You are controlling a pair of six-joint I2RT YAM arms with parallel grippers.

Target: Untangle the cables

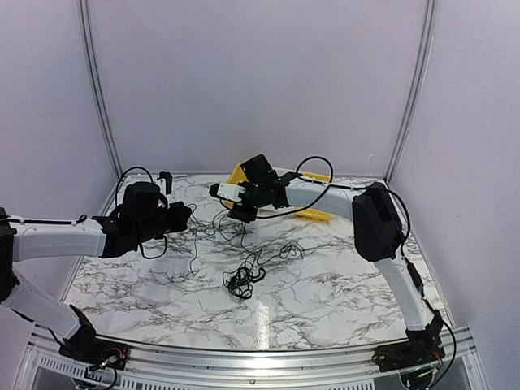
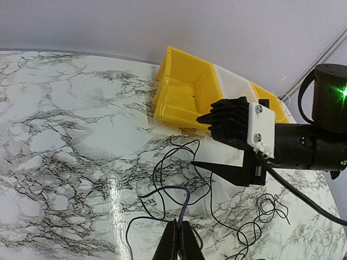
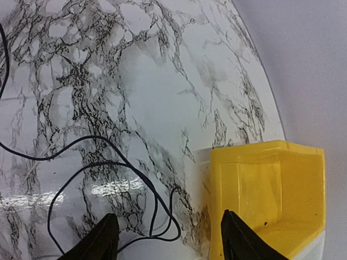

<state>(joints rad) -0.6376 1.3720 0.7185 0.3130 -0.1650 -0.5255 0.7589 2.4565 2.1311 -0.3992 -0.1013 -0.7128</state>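
Cables (image 1: pixel 244 280) strewn over the marble table (image 1: pixel 341 301): a small knot near the middle, loose loops trailing back toward the yellow bin (image 1: pixel 321 213). Left gripper (image 2: pixel 178 241) pinched tight on one thin strand. Right gripper (image 3: pixel 168 230) spread wide just beside the bin, holding nothing, a loop lying on the table beneath.

Both arms, left arm (image 1: pixel 57 236) and right arm (image 1: pixel 402 280), pair white tubular links with blocky black joint housings, thick black cables looping alongside, tapered black fingers (image 2: pixel 179 241), and a white plate (image 2: pixel 260 130) with 2 screws.
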